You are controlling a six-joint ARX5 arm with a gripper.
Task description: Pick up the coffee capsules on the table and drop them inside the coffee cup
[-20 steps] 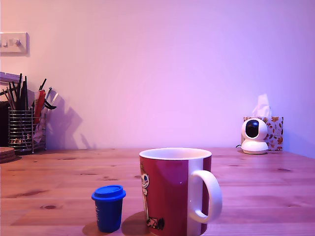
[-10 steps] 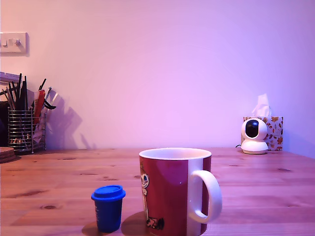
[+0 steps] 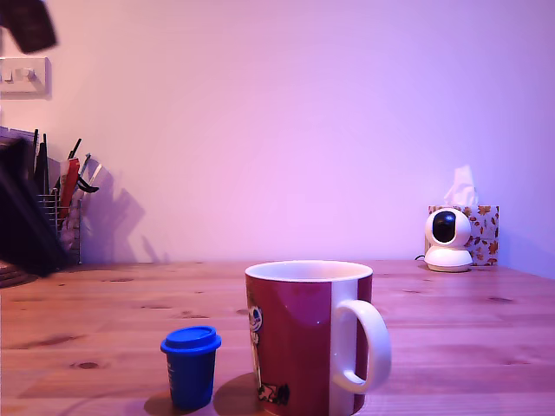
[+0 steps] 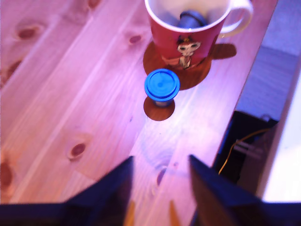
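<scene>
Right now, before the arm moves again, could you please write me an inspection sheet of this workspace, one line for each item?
Surface: wooden table, grain and dark knots, dry.
Job's things: blue coffee capsule upright, rimmed top up, close beside the red coffee cup but apart from it; a dark capsule lies inside the cup.
Clutter: utensil holder at the exterior view's left; white camera and tissue box at its right.
Gripper: gripper open, empty, above bare table short of the blue capsule.
Cables: yellow wire off the table edge.
Surroundings: plain wall with a switch plate; dark blurred shapes at the exterior view's left edge, my own arm and gripper.
</scene>
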